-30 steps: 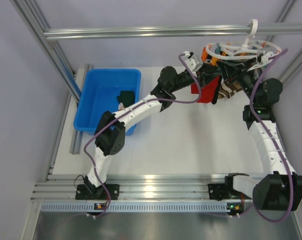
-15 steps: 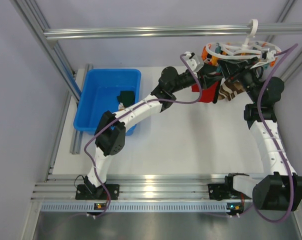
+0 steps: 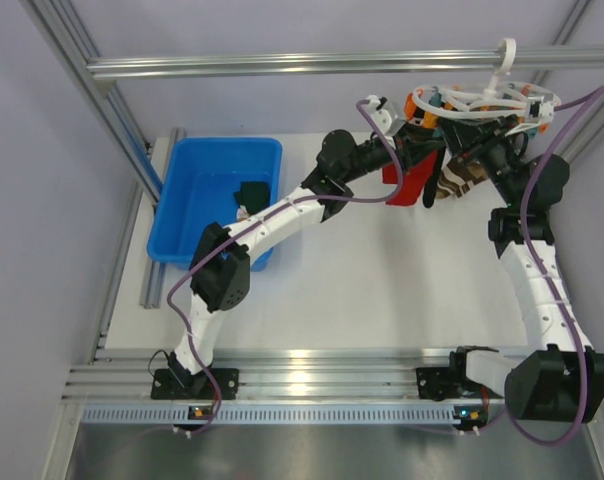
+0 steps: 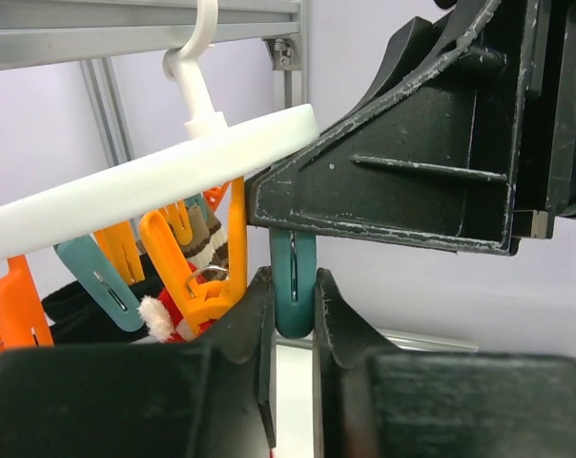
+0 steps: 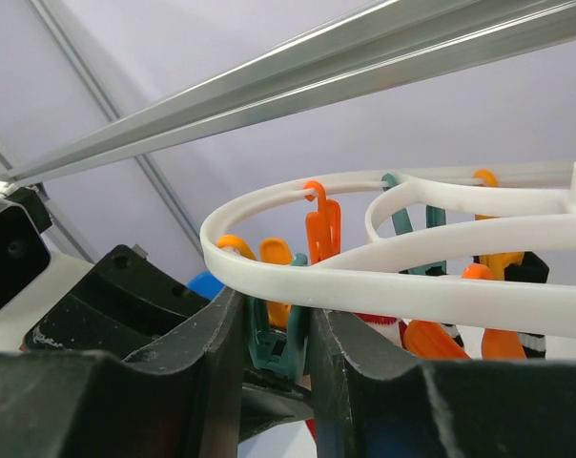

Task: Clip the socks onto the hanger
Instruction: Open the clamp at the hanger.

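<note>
The hanger (image 3: 474, 97) is hanging by its hook from the aluminium rail (image 3: 282, 66) at the far right, above the back of the table (image 3: 382, 290). Its white ring is sitting tilted, with orange pegs (image 4: 188, 267) and teal ones dangling under it. A red sock (image 3: 407, 183) is hanging below the ring's left side. In the left wrist view its white fuzzy trim is showing among the pegs, though which peg is holding it cannot be told. Just to its right a brown-and-cream striped sock (image 3: 460, 178) is also hanging.

The left gripper (image 4: 293, 288) is reaching up under the ring, and its fingers are pressing narrowly on either side of a teal peg (image 4: 293, 272). The right gripper (image 5: 277, 317) is coming in from the other side, directly above the left one. Its fingers are pinching a teal clip (image 5: 267, 343) just beneath the ring. Whether this is the same peg cannot be told.

Well apart, at the far left of the table, a blue bin (image 3: 222, 141) is standing open. A dark sock (image 3: 250, 190) is lying in it near the right wall, too small to tell its pattern. A paler scrap is lying just beside it, partly hidden under the left arm.
</note>
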